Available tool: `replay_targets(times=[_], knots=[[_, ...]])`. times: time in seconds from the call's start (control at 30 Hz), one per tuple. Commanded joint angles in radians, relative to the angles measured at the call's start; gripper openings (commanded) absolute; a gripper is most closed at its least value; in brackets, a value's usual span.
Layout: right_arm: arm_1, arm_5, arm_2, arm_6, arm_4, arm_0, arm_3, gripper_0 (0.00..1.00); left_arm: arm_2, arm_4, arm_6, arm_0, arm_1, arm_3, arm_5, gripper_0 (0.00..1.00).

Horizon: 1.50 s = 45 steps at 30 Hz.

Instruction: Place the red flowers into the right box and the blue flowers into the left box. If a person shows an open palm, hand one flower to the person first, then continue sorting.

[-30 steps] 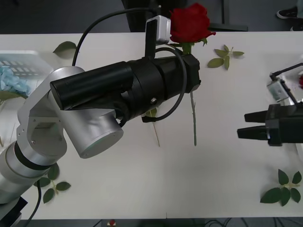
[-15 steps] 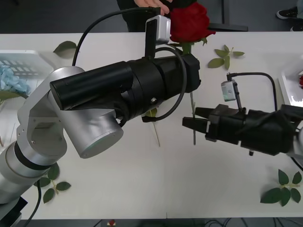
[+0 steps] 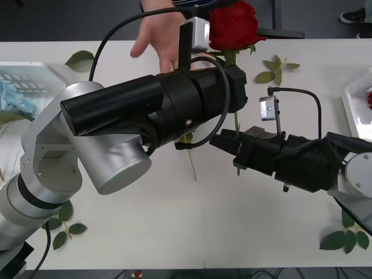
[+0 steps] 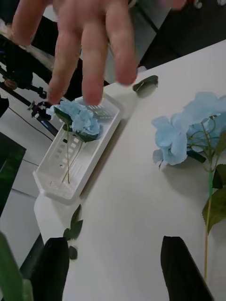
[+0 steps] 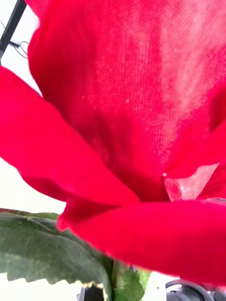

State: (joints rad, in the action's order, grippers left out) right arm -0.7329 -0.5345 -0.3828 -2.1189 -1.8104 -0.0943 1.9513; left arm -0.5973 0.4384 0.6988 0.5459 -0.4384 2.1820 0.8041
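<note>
Person's hand [image 3: 160,42] arrived, palm open, fingers spread

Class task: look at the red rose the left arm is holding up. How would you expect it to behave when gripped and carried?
The red rose probably weighs little: its stem is thin. The big bloom likely makes it top-heavy, so it may swing. The fabric-like petals probably squash rather than break.

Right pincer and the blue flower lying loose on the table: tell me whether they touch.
Apart. In the right wrist view, bare table separates the open right pincer from the blue flower lying farther off.
</note>
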Motion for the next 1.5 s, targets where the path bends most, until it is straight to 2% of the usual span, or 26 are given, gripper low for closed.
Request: replay_targets(times=[0.03, 0.53, 0.8, 0.83, 0.87, 0.9, 0.93, 0.97, 1.0, 1.1, 1.3, 1.5], knots=[[-0.017, 0.004, 0.004, 0.031, -0.009, -0.002, 0.037, 0.00, 0.005, -0.009, -0.015, 0.028, -0.005, 0.021, -0.017, 0.00], [-0.034, 0.024, 0.010, 0.033, -0.072, -0.002, 0.037, 0.00, 0.005, -0.007, -0.013, 0.028, -0.008, 0.021, -0.026, 0.00], [-0.089, -0.053, 0.101, 0.039, -0.175, 0.001, 0.038, 0.00, 0.005, -0.007, -0.012, 0.026, -0.011, 0.021, -0.028, 0.00], [-0.099, -0.076, 0.125, 0.043, -0.194, 0.004, 0.037, 0.00, 0.005, -0.007, -0.008, 0.026, -0.011, 0.021, -0.031, 0.04], [-0.106, -0.093, 0.150, 0.046, -0.213, 0.010, 0.037, 0.00, 0.005, -0.006, -0.010, 0.028, -0.011, 0.021, -0.034, 0.20], [-0.109, -0.102, 0.162, 0.046, -0.221, 0.011, 0.037, 0.00, 0.005, -0.006, -0.010, 0.026, -0.011, 0.021, -0.036, 0.27], [-0.112, -0.122, 0.183, 0.048, -0.231, 0.016, 0.038, 0.00, 0.005, -0.006, -0.010, 0.026, -0.013, 0.021, -0.036, 0.43], [-0.115, -0.134, 0.200, 0.051, -0.241, 0.021, 0.037, 0.00, 0.005, -0.006, -0.010, 0.026, -0.013, 0.021, -0.036, 0.52], [-0.115, -0.139, 0.205, 0.051, -0.244, 0.021, 0.037, 0.00, 0.005, -0.006, -0.010, 0.026, -0.013, 0.021, -0.036, 0.56], [-0.120, -0.136, 0.219, 0.057, -0.251, 0.021, 0.037, 0.00, 0.005, -0.006, -0.010, 0.026, -0.013, 0.021, -0.036, 0.77], [-0.126, -0.133, 0.286, 0.059, -0.251, 0.021, 0.026, 0.00, 0.005, -0.006, -0.010, 0.026, -0.013, 0.021, -0.036, 0.97], [-0.151, -0.193, 0.441, 0.063, -0.245, 0.013, 0.018, 0.00, 0.005, -0.006, -0.010, 0.026, -0.013, 0.021, -0.036, 1.00]])
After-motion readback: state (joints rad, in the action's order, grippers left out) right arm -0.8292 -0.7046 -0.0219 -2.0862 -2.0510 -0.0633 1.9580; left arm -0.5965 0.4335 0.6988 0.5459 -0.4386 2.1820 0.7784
